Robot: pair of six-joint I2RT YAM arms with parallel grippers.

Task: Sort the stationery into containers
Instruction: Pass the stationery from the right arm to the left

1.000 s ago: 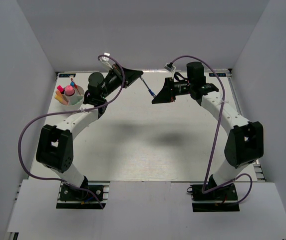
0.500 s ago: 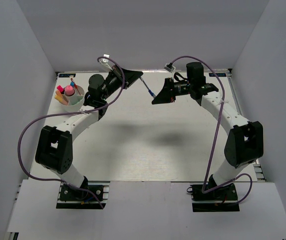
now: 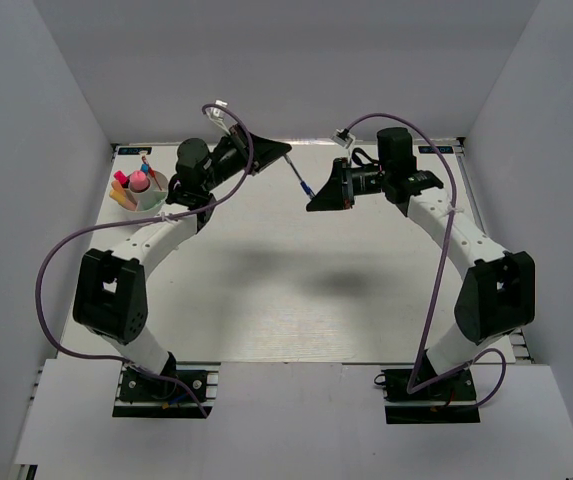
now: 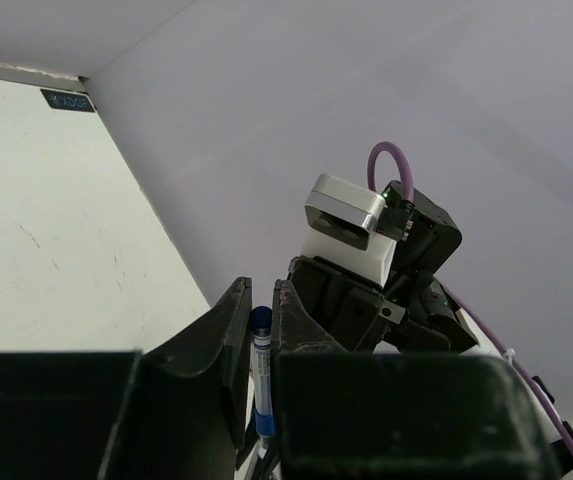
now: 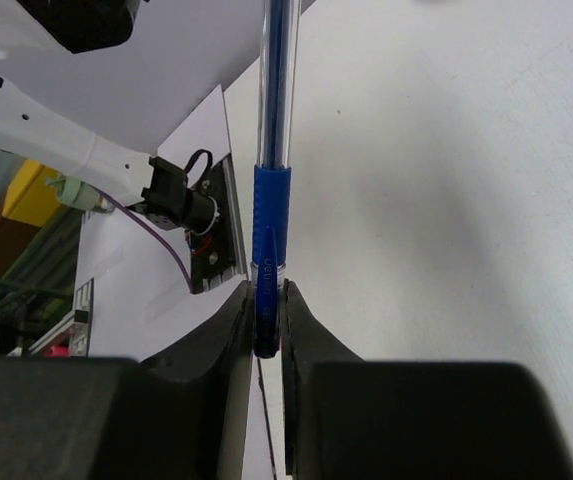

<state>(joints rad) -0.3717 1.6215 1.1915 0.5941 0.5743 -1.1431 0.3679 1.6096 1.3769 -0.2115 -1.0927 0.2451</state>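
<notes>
— Where's the blue pen (image 3: pixel 298 178) got to?
— Up in the air over the far side of the table (image 3: pixel 266 290), slung between the two arms. The left gripper (image 3: pixel 282 153) is pinched narrow on its blue-plugged end, and the right gripper (image 3: pixel 313 200) is nipped almost closed on the clip end, just past the blue sleeve.
— And the white bowl (image 3: pixel 152 208)?
— Far left, already stuffed with markers.
— Will the pen slip?
— It looks light and stiff, I'd say, with a slick clear barrel; that blue sleeve seems the surer place to hold
</notes>
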